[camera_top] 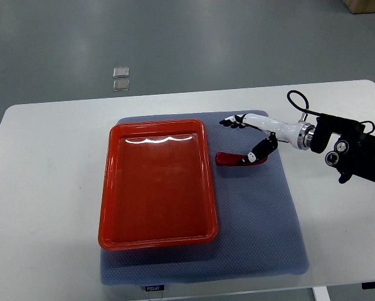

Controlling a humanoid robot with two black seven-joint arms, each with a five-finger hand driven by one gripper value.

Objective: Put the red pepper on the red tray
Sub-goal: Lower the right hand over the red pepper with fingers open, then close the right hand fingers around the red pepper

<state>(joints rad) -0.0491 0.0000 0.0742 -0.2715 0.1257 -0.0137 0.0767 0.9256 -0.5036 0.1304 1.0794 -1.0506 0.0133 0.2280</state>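
The right hand (250, 135) is seen reaching in from the right edge of the top view, with its white palm held over the far right part of the mat and its dark fingers (230, 122) stretched out toward the left. The thumb is bent down to the near side and appears to touch the right end of the red pepper (236, 159); whether anything is truly pinched cannot be told from this steep view, but the fingers are spread and nothing is lifted. The left hand is not shown.

The white surface (43, 163) is covered in the middle by a blue-grey mat (269, 232). On the mat's left half the red tray (157, 182) is laid, broad, shallow and glossy, with a raised rim and nothing in it. The pepper lies on the mat just beside the tray's right rim, level with its upper part, its length running left to right.

The pepper is judged to be light, slim and slightly curved, with a smooth, shiny skin that is likely to slip under hard fingertips. It is probably firm enough for a gentle pinch yet easily rolled or squeezed out. A hold across the thicker middle, thumb against fingers, is thought safest, since the tapered ends offer little to grip.
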